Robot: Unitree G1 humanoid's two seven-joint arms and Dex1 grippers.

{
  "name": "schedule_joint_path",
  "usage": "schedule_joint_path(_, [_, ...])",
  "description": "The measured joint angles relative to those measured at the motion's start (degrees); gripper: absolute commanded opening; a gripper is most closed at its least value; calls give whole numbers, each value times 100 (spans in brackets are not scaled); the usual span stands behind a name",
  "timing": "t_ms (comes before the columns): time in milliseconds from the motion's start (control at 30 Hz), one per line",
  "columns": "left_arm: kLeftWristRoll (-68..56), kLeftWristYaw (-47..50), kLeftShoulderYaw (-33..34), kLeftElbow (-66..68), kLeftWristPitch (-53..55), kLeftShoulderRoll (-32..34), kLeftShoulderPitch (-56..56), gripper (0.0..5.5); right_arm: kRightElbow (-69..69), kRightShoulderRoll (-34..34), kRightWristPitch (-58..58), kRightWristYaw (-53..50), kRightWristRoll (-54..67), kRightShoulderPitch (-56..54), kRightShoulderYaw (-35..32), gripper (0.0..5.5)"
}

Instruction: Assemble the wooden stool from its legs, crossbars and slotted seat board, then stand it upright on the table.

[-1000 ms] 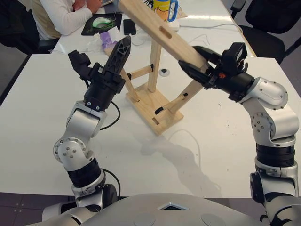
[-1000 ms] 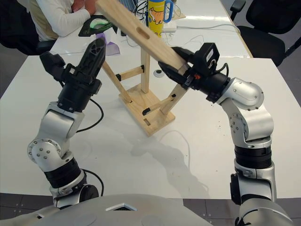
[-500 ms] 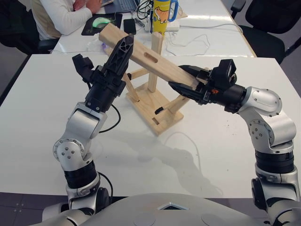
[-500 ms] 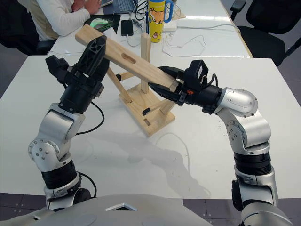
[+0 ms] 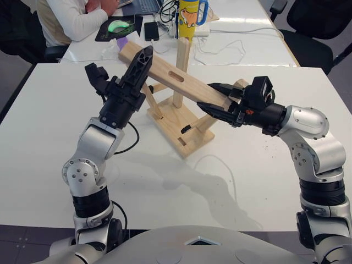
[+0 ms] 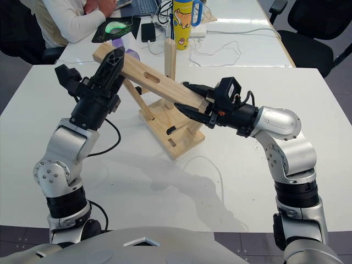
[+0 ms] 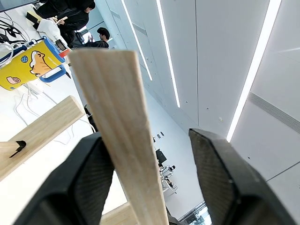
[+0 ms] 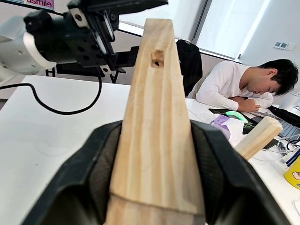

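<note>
Clenched in right gripper (image 5: 206,97), loosely straddled by left gripper (image 5: 146,53): pass loose stool leg to left gripper.

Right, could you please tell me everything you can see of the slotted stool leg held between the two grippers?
The slotted stool leg is a long, flat plank of pale, bare-looking wood with an oblong slot through its face. It is held off the table, crossing above the leg frame. The right gripper clamps its nearer end. Its farther end sits between the open fingers of the left gripper, against one of them.
</note>
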Motion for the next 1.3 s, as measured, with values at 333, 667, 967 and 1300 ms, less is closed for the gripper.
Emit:
schedule_joint_path(333, [57,-17,-37,67,-54,27,1,111,-156,-137,342,4,33,7,-17,252])
schedule_joint_path(667, [119,74,65,139,-224,77,7,103,-190,-258,1174,-1,1029,-68,-372,298])
schedule_joint_path(967, [161,144,185,207,-344,120,7,103,514,35,2006,-911,2466,-1051,-1307,298])
schedule_joint_path(1300, [838,142,306,143,-511,386,2,103,2043,584,1424,-3334,1695,-1951,-2075,176])
